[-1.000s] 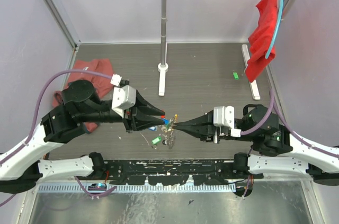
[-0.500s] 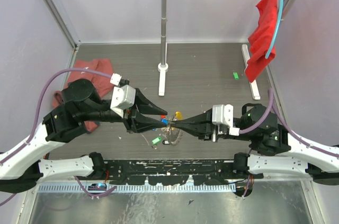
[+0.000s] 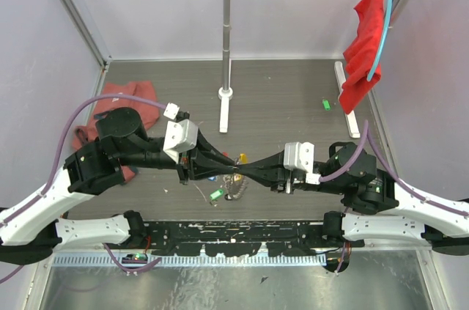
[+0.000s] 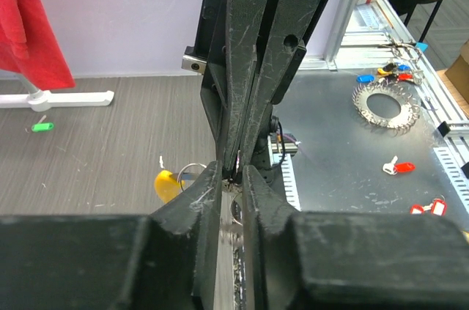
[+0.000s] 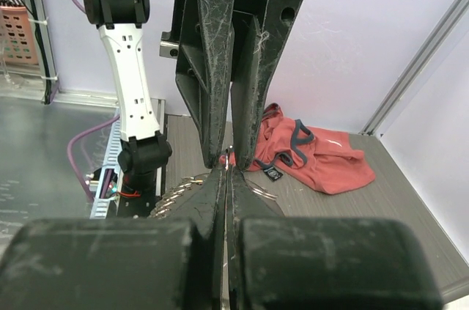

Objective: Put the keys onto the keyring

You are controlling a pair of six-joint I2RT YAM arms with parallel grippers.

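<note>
The jaws of the right gripper (image 3: 248, 171) are being pressed together on a thin bit of silvery metal at their very tips, which appears to belong to the keyring (image 3: 234, 187). The jaws of the left gripper (image 3: 231, 170) are being held only narrowly apart. Their tips are flanking the tips of the right jaws, so the two grippers are being brought nose to nose above the middle of the counter (image 3: 293, 97). Whether the left jaws are actually gripping anything cannot be told.

The keyring is being dangled just below that meeting point. In the right wrist view it is being shown as a beaded silvery strand running down and away from the tips. A yellow piece (image 4: 167, 184) is being seen just beside the tips, with a small wire ring touching it. A green-tagged key (image 3: 217, 194) is being seen just beside the keyring, on its left. A second green-tagged key (image 3: 326, 104) is being left well apart on the counter, toward the far right.

Further out, a crumpled red cloth (image 3: 121, 97) is being seen at the left edge. A white rack pole (image 3: 226, 46) is being seen standing at the rear. A hanging red cloth (image 3: 364, 46) is being carried by the rail at the upper right.
</note>
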